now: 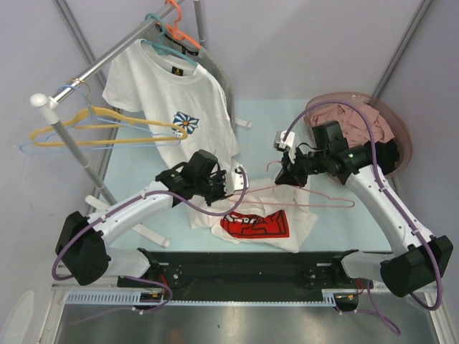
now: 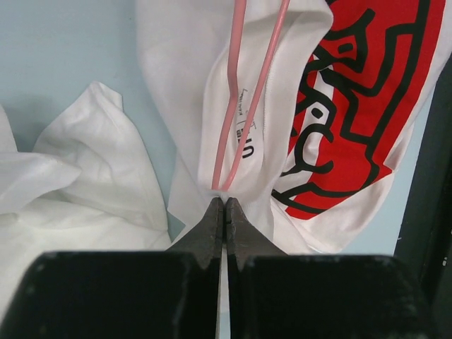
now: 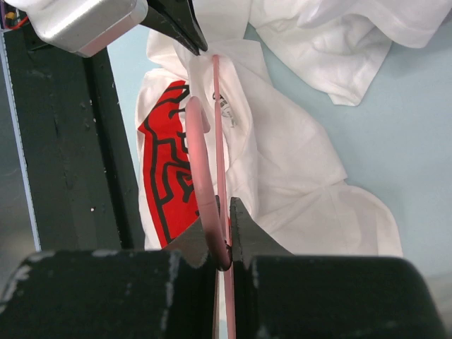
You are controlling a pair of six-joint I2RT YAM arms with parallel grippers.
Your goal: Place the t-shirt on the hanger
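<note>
**Handling of the t-shirt at the threading step.** The t-shirt (image 1: 258, 226) lies crumpled on the surface (image 1: 143, 172) just ahead of the arm bases, red print up. It sits between the two arms, with one side bunched under the left one. The hanger (image 3: 198, 166) is held well above it, sloping down toward the left gripper. One shoulder tip is pushed into the neck opening, where the collar label shows beside the wire.

The right fingers (image 3: 240, 222) are clenched on the hanger at the base of its hook. The left fingers (image 2: 215, 219) are clenched at the cloth edge, exactly where the hanger tip enters. They appear to pinch a thin fold of the collar, though the left wrist view does not show how much cloth is caught.

*Handling.* The shirt is judged light, limp and easily creased. It will drape and follow any pull rather than hold a shape, and a single layer may slip from a shallow pinch. The best hold is judged to be the ribbed collar or shoulder seam, where the cloth is doubled. The printed panel is likely stiffer and a poorer place to grip. The hanger is thin and looks springy. A grip near the hook keeps both shoulders free, but the far tip may sway or snag inside the cloth.
</note>
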